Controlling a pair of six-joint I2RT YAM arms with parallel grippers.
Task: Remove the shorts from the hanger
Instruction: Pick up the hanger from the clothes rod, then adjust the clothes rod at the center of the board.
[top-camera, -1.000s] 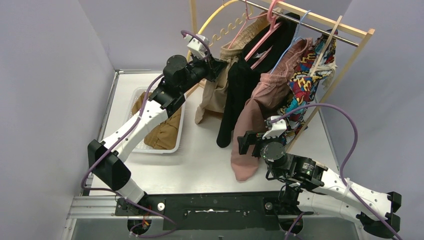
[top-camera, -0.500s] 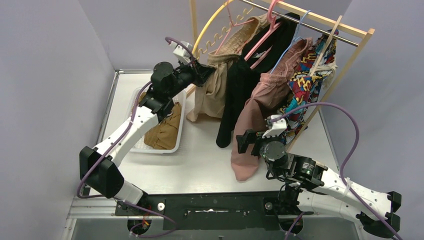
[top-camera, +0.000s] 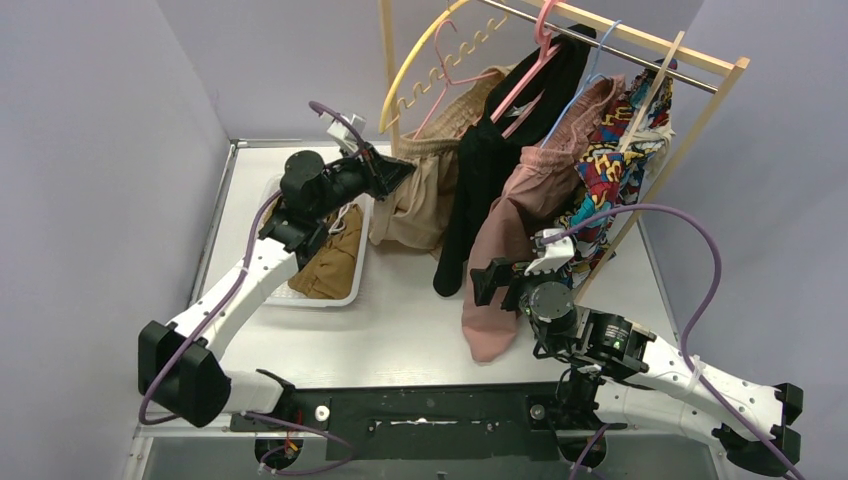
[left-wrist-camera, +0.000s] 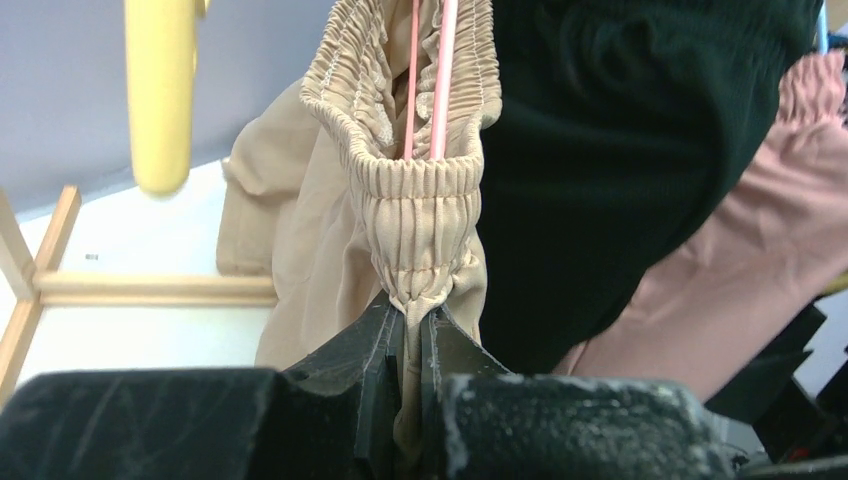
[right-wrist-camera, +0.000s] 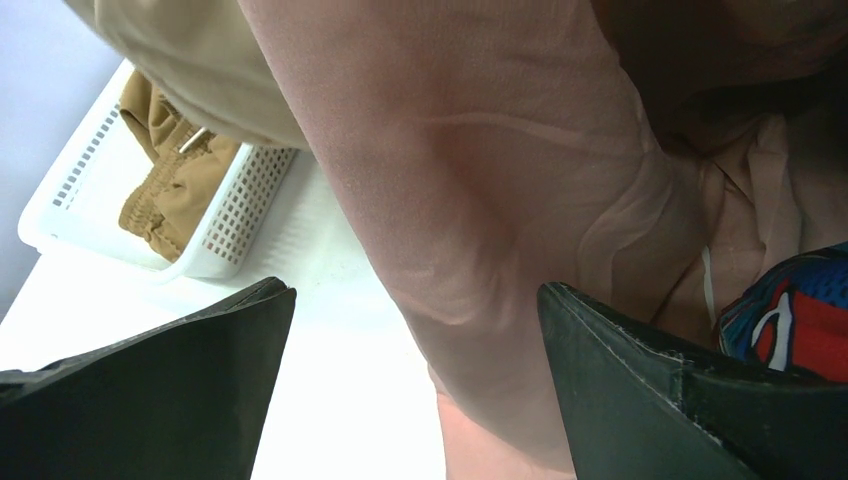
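Left pincer (left-wrist-camera: 412, 320) pressed together on the waistband of the beige shorts (left-wrist-camera: 420, 200); right pincer (right-wrist-camera: 415, 295) spread wide at a leg of the pink shorts (right-wrist-camera: 480, 180).

The left pincer's tips are buried in the gathered elastic. Straight ahead of them, the two wires of a pink hanger (left-wrist-camera: 440, 70) run inside the waistband, the hook cut off by the frame edge. The black shorts (left-wrist-camera: 600, 150) hang just right of that pincer, covering most of the pink pair behind. A pink leg hangs between the right pincer's fingers; contact cannot be made out. Off to its left, on the table (top-camera: 400, 320), a white basket (right-wrist-camera: 230, 220) holds the olive-brown shorts (right-wrist-camera: 165, 190), partly hidden by the left arm from above.
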